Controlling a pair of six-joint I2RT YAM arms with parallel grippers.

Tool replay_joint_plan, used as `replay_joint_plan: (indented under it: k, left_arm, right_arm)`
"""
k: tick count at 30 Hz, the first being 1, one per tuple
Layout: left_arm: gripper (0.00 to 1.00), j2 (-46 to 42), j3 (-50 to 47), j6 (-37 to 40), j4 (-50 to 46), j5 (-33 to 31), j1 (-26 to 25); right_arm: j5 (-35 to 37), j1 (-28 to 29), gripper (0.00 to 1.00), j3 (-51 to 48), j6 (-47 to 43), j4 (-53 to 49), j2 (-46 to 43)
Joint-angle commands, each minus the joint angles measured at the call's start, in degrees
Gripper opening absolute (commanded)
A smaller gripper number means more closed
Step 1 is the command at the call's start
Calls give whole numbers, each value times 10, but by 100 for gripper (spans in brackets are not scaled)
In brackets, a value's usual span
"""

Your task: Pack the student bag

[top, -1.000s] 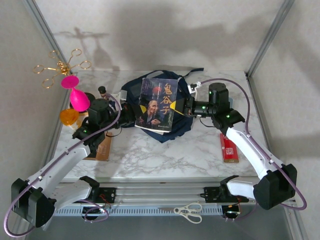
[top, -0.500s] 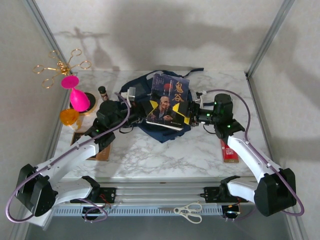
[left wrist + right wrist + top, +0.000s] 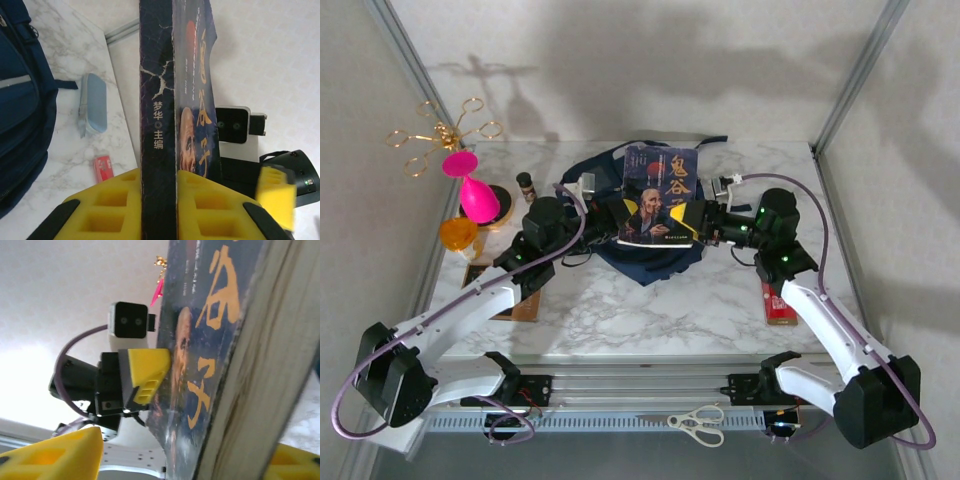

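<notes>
**Book flat over the backpack**

The left fingers (image 3: 115, 197) clench the spine of a book (image 3: 660, 195), holding it flat over the navy backpack (image 3: 655, 265) at mid-bench (image 3: 650, 310). The right fingers (image 3: 55, 452) straddle its opposite edge, spread, one clear of the cover.

The navy blue student bag (image 3: 652, 260) lies slumped on the marble table (image 3: 620, 310), toward its back edge.
</notes>
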Motion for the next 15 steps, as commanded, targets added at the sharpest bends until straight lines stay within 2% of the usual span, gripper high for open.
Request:
replay_joint_plan:
  k: [1, 6, 7, 8, 10, 12, 15]
  left_arm:
    - [0, -3, 15, 29, 12, -1, -1]
    - [0, -3, 21, 74, -35, -12, 0]
    - [6, 1, 27, 84, -47, -11, 0]
    - [14, 6, 33, 94, -55, -9, -1]
    - [36, 14, 43, 114, -72, -3, -2]
    - [47, 21, 54, 151, -97, -2, -2]
    - [50, 54, 95, 253, -198, -37, -12]
  right_arm:
    - [13, -6, 41, 18, -36, -53, 6]
    - [29, -32, 10, 20, -66, -91, 3]
    - [28, -39, 4, 20, -69, -95, 2]
    - [29, -45, 1, 21, -73, -101, 2]
    - [37, -64, 0, 26, -88, -131, -2]
    - [50, -90, 0, 31, -109, -169, -9]
    - [85, -142, 0, 37, -149, -242, -24]
